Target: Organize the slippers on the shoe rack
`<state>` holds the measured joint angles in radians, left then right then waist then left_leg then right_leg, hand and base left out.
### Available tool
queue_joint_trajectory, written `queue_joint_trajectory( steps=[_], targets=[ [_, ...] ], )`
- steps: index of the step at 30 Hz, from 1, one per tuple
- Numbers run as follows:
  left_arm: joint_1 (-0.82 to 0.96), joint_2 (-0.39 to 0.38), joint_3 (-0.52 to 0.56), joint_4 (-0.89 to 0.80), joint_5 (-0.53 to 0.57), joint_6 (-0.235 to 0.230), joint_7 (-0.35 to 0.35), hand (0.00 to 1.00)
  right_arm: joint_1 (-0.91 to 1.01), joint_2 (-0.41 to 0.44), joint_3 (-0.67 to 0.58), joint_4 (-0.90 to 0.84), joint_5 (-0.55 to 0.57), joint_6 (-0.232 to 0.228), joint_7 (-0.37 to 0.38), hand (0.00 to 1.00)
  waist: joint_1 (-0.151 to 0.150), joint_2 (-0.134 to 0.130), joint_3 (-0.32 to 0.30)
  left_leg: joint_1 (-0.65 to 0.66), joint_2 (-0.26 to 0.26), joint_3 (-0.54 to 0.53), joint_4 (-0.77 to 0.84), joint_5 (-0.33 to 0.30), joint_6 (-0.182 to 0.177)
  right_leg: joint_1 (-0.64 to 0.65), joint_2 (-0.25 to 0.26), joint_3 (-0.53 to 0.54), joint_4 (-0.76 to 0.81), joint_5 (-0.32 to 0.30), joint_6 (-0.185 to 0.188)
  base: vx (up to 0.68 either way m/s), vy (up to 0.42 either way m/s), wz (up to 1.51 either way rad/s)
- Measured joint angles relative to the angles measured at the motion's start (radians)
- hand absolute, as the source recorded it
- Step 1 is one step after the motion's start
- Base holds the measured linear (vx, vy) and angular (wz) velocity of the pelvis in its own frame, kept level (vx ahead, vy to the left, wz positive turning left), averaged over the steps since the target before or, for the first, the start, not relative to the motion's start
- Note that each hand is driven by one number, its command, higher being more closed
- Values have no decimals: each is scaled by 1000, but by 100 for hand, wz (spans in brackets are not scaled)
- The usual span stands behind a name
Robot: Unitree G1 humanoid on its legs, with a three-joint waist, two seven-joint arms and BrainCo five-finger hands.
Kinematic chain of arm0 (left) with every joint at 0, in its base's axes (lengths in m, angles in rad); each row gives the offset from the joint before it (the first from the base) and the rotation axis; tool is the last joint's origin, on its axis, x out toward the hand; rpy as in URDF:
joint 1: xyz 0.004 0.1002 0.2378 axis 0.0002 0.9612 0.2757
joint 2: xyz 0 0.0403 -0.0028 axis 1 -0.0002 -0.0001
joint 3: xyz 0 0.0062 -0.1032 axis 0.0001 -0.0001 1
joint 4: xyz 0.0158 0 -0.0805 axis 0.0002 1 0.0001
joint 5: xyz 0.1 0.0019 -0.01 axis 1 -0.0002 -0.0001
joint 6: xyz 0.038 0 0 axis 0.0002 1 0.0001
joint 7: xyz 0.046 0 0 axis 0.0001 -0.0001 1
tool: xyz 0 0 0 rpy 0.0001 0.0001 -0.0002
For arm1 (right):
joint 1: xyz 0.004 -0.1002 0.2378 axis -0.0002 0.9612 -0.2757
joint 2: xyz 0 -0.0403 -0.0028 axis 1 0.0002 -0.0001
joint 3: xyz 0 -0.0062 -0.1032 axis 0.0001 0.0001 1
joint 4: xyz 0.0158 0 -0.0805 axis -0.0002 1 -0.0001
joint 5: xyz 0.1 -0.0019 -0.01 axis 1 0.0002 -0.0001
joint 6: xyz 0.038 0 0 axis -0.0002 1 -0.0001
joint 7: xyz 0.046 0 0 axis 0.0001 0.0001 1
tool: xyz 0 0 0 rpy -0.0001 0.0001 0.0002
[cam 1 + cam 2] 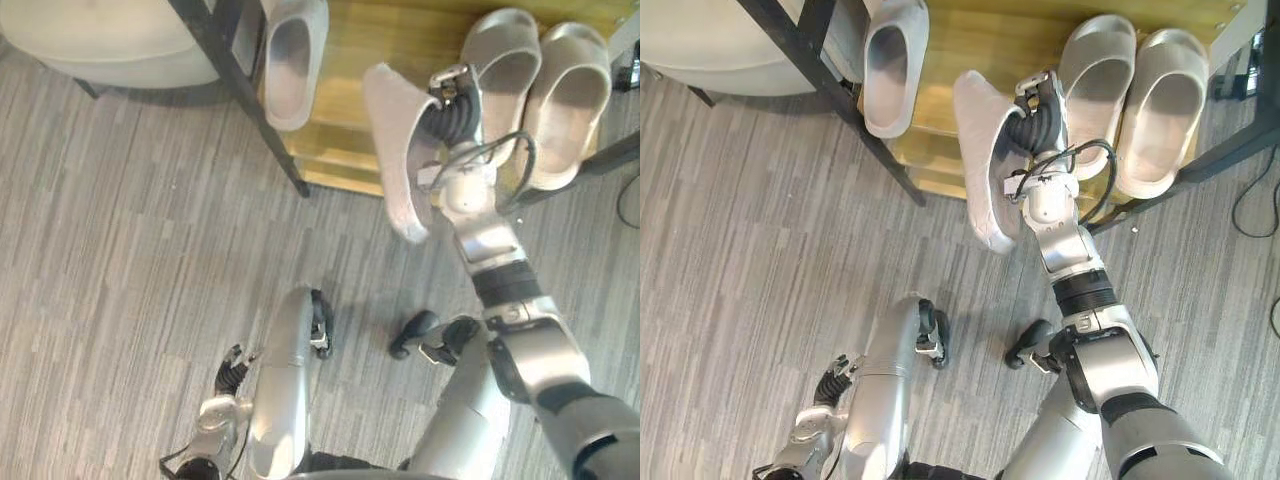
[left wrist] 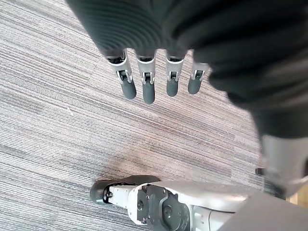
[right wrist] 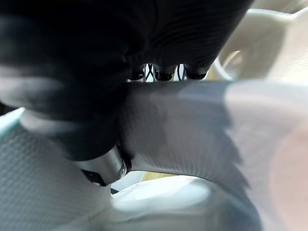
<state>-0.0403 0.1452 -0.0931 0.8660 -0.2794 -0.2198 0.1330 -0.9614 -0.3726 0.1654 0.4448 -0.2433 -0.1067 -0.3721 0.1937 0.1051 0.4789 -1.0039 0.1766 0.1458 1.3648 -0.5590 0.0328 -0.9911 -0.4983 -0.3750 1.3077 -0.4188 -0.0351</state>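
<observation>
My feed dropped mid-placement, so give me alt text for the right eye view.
The right hand grips a pale grey open-backed slipper, held on edge over the front of the wooden, black-framed shoe rack. Three matching slippers rest on it, one at left, a pair at right. The left hand hangs open near the floor.

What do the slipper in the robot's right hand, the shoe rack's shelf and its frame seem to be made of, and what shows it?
The slipper in the right hand: probably soft moulded foam or rubber; matte pale grey, finely dotted surface.
The shelf: looks like wood or wood-look board; yellow-brown with faint grain.
The frame: likely metal; thin straight black bars, matte.
</observation>
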Motion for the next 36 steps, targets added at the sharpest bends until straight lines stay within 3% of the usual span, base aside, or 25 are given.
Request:
queue_joint_trajectory(
  steps=[3,13,21,36],
  targets=[
    [-10,-8,9,-12,-9,-3,0,0,-35,-11,1,13,-33,15,-11,100,16,0,1,-14,-7,-6,2,0,0,-6,-11,-8,7,-3,-5,16,16,11],
    [-27,-28,37,-30,-36,-13,1,0,-180,-79,7,214,-70,54,-52,100,31,0,1,-57,-30,-23,6,3,-1,-23,-39,-31,15,-11,-3,9,9,9],
    [-43,-36,37,-31,-59,-17,2,0,-302,-150,93,342,-73,74,-72,100,37,0,1,-93,-50,-32,-2,16,0,-40,-61,-48,15,-13,2,-5,2,8],
    [-92,-46,38,-30,-100,-22,1,0,-475,-185,217,448,-81,88,-124,100,53,-2,15,-133,-65,-51,-68,66,-22,-60,-68,-93,-22,-9,-7,-12,-14,6]
  ],
)
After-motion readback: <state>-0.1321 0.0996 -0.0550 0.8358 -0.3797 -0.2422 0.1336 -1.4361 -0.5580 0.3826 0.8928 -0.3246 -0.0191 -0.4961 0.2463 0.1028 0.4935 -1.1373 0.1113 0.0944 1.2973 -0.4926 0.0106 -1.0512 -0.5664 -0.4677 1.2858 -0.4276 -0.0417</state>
